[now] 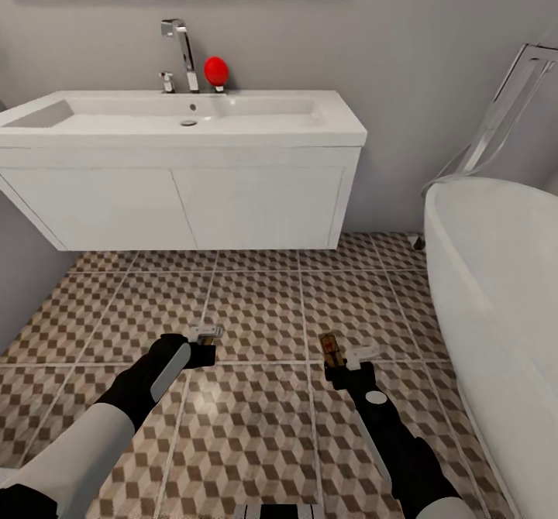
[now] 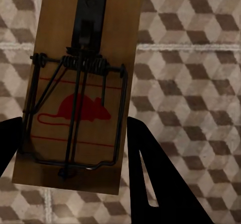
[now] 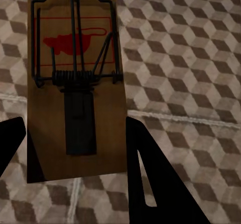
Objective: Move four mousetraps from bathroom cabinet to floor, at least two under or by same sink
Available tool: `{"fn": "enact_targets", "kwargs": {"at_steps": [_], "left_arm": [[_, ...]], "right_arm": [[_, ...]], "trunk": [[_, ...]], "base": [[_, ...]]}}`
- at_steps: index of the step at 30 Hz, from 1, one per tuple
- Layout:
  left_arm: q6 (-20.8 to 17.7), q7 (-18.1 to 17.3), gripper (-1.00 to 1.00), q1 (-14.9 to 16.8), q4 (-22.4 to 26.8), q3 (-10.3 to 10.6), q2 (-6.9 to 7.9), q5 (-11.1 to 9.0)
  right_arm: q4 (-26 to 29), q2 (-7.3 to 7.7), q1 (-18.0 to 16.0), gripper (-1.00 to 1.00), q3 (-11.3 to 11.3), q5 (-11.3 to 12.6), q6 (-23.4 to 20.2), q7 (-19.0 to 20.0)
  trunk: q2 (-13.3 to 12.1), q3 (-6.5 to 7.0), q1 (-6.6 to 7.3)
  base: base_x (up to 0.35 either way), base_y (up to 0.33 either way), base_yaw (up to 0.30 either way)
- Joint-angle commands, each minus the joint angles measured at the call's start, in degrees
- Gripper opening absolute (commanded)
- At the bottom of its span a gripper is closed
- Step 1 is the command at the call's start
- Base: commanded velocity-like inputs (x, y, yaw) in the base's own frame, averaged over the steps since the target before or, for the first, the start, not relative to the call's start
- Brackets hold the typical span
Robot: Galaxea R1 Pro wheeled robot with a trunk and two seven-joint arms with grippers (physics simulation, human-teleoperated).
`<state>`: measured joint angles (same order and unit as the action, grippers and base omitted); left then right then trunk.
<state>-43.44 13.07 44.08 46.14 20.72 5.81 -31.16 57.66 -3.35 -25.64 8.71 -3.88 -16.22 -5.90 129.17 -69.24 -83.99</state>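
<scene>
**Two traps held above the floor, in front of the sink**

In our left gripper (image 2: 75, 169) we hold a small flat brown wooden mousetrap with a black wire spring and a red mouse print (image 2: 78, 91); the dark fingers (image 2: 150, 174) are closed on the two sides of the board. In the head view this left gripper (image 1: 203, 335) is above the patterned tiles, and the trap there is too small to see well.

Our right gripper (image 3: 75, 169) is closed in the same way on a second brown wooden mousetrap with a black metal plate (image 3: 75, 83). In the head view the right gripper (image 1: 341, 360) holds this board (image 1: 331, 348) roughly flat, its printed face up.

Under both hands is the bathroom floor of square tiles with a brown, beige and cream cube pattern (image 1: 256, 310). Farther ahead hangs the white rectangular sink with its plain white vanity unit (image 1: 186, 186), with a chrome tap (image 1: 180, 53) and a red round object (image 1: 216, 71) on its rim. On the right stands the big white bathtub (image 1: 496, 271).
</scene>
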Motion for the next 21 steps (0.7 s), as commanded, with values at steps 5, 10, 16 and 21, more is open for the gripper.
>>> {"fn": "enact_targets", "kwargs": {"at_steps": [5, 10, 16, 21], "left_arm": [[-0.1, 0.5, -1.0, 0.0, 0.0, 0.3, 0.08, -0.4], [-0.1, 0.5, -1.0, 0.0, -0.1, 0.3, 0.08, -0.4], [-0.1, 0.5, -1.0, 0.0, -0.2, 0.3, 0.08, -0.4], [-0.1, 0.5, -1.0, 0.0, -0.3, 0.3, 0.08, -0.4]], "right_arm": [[0.1, 0.01, 0.0, -1.0, 0.1, -0.4, -0.4, -0.3], [0.1, 0.01, 0.0, -1.0, 0.1, -0.4, -0.4, -0.3], [0.1, 0.01, 0.0, -1.0, 0.1, -0.4, -0.4, -0.3], [0.1, 0.01, 0.0, -1.0, 0.1, -0.4, -0.4, -0.3]], "trunk": [[2.0, -1.41, -1.09], [4.0, -2.76, -2.19], [6.5, -4.39, -3.51], [8.5, -5.75, -4.61]], "base": [[0.0, 0.0, 0.0], [0.0, 0.0, 0.0], [0.0, 0.0, 0.0], [0.0, 0.0, 0.0]]}}
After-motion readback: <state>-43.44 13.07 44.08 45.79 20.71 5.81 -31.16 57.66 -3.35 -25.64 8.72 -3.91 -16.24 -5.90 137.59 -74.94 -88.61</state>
